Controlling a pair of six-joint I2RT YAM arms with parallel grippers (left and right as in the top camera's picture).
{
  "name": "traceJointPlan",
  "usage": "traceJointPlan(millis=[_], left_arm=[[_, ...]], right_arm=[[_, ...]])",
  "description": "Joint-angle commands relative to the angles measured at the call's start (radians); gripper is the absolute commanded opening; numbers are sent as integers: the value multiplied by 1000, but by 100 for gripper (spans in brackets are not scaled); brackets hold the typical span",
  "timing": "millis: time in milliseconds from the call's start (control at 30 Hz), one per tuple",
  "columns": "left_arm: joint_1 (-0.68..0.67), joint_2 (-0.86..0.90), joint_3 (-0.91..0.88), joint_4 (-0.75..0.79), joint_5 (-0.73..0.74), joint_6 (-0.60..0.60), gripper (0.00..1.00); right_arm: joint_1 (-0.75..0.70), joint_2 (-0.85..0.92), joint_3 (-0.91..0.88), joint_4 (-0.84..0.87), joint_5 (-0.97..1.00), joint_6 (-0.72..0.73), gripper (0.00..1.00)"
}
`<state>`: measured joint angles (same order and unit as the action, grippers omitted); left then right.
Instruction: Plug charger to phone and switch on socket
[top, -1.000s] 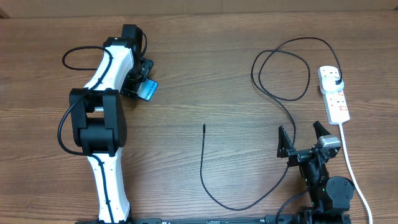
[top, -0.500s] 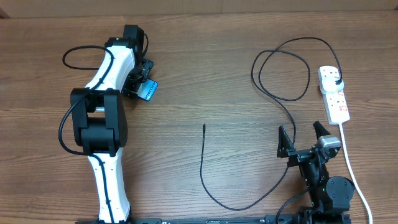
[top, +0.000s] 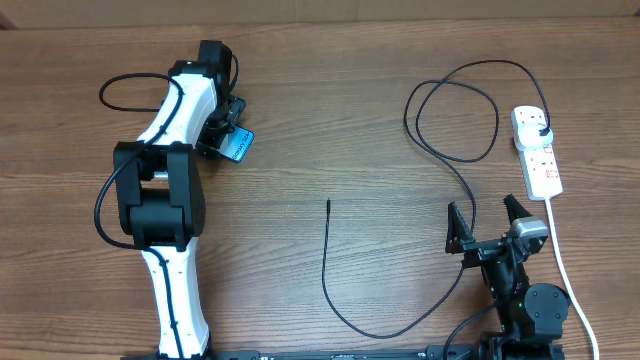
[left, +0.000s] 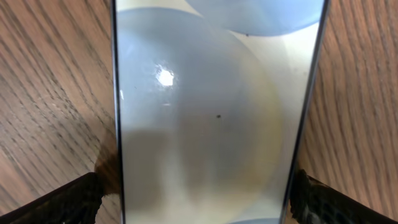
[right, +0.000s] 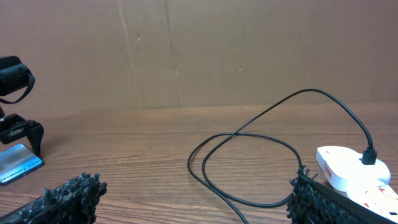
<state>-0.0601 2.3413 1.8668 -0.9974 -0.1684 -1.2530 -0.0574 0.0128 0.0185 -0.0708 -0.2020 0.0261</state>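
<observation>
**Right claw.** The right claw (top: 482, 212) sits at the lower right of the overhead frame with its jaws spread wide and nothing between them. In the right wrist view, both black ribbed fingertips (right: 68, 196) hang above the brown wood-grain bench (top: 350, 100).

**Charger.** The long thin black charger cable (top: 326, 260) curves along the bottom centre of the overhead frame. From there it rises to a small straight connector tip (top: 328, 203) that lies loose at mid-frame, well apart from both claws. The other run passes beneath the right claw's left finger and loops twice at the upper right. It ends in a black plug (top: 541, 132) seated in the strip's farthest outlet.

**Socket.** The white elongated power strip (top: 538, 155) lies at the right edge of the frame. Its white cord (top: 560, 260) trails toward the bottom edge.

**Phone.** The slim black-edged smartphone with a lit light-blue screen (top: 240, 147) lies flat at the upper left, well apart from the connector tip.

**Left claw.** The left claw (left: 199, 205) is fully spread and straddles the smartphone, one finger on either long side. The close, blurred left wrist view does not settle whether the pads (left: 68, 199) touch the edges.

**Background.** A plain brown cardboard wall (right: 186, 50) stands behind the bench.
</observation>
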Motion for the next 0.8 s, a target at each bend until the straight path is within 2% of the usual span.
traceJointPlan(millis=[0, 767], left_arm=[[9, 75, -45, 3, -26, 27, 100], [7, 75, -45, 26, -22, 64, 100]], right_arm=[[6, -10, -10, 5, 11, 0, 100], [6, -10, -10, 5, 11, 0, 100]])
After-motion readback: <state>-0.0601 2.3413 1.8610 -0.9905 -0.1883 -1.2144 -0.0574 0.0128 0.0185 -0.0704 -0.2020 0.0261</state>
